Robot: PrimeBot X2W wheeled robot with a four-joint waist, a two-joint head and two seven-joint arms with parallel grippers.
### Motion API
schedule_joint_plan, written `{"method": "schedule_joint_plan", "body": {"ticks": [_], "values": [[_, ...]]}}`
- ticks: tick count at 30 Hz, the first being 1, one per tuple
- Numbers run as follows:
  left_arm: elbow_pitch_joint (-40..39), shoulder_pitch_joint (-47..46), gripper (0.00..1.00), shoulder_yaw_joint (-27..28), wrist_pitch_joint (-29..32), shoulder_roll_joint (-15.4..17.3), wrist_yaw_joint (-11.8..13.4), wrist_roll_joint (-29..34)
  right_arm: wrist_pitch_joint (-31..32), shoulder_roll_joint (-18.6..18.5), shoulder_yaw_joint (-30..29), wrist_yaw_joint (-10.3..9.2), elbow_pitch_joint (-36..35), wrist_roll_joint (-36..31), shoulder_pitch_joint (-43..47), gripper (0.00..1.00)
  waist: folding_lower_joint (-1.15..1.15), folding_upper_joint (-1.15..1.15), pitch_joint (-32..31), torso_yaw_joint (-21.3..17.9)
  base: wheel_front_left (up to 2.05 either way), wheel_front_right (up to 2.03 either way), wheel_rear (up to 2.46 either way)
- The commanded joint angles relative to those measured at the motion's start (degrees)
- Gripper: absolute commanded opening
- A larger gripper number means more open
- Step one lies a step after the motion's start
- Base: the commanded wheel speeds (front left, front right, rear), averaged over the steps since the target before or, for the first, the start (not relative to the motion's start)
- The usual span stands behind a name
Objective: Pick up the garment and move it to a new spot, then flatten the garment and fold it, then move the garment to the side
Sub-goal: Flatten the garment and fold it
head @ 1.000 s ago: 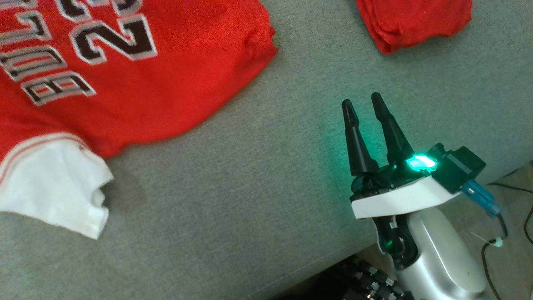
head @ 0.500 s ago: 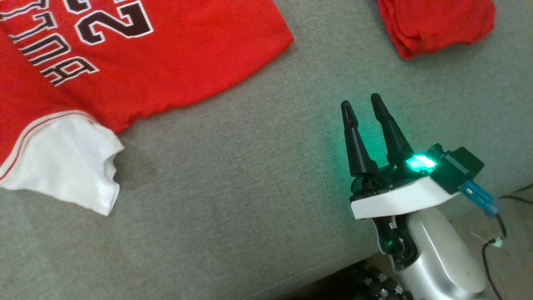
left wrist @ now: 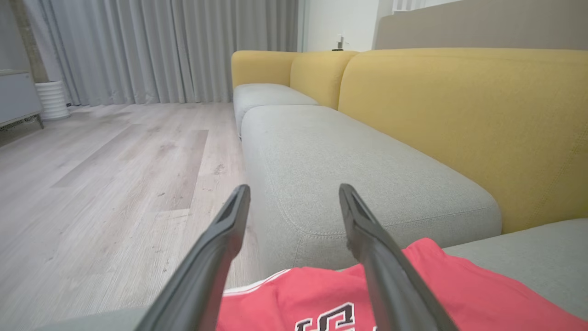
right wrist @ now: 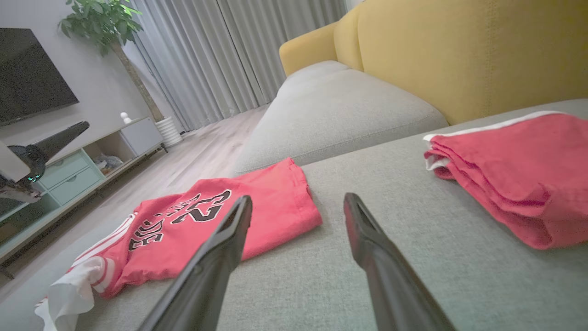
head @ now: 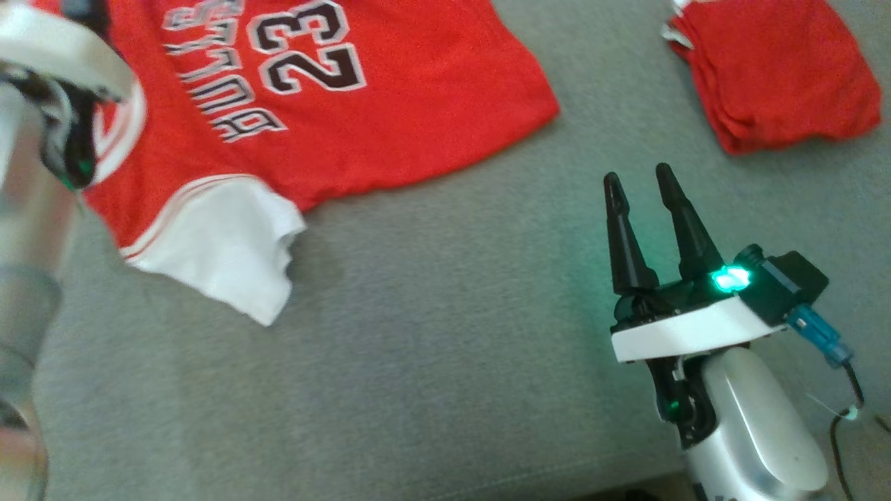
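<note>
A red jersey (head: 390,118) with dark lettering, the number 23 and a white sleeve (head: 230,257) lies spread on the grey sofa seat (head: 431,376). My left gripper (left wrist: 294,193) is open, hovering just above the jersey's edge (left wrist: 321,294) and holding nothing. Its pale forearm (head: 28,209) rises along the head view's left edge. My right gripper (head: 640,177) is open over bare cushion, well to the right of the jersey. In the right wrist view the jersey (right wrist: 206,220) lies ahead and left of the right gripper (right wrist: 298,202).
A folded red garment (head: 779,76) sits at the far right of the seat (right wrist: 519,170). The yellow sofa back (left wrist: 459,115) runs behind. Wooden floor (left wrist: 115,174) lies beyond the seat's edge, with a TV cabinet (right wrist: 69,174) and curtains further off.
The head camera has shifted, so the whole picture slid right and down. My left forearm has come into view at the left edge. The right gripper stays open in the same pose.
</note>
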Motion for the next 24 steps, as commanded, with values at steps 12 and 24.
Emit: {"method": "schedule_joint_plan", "body": {"ticks": [12,24], "values": [[-29.2,33.9,1.00,12.9,-0.5,-3.4,7.5,2.9,-0.6,-0.1,-2.3,0.37,0.3,-1.8,4.5,1.00,0.01,0.00,-9.6,12.0,0.00,0.00,0.00],[-31.0,41.5,1.00,11.7,3.5,-5.0,7.8,3.2,-0.6,-0.1,-0.6,0.37,0.2,-2.4,4.0,1.00,0.01,0.00,-8.3,11.8,0.00,0.00,0.00]]}}
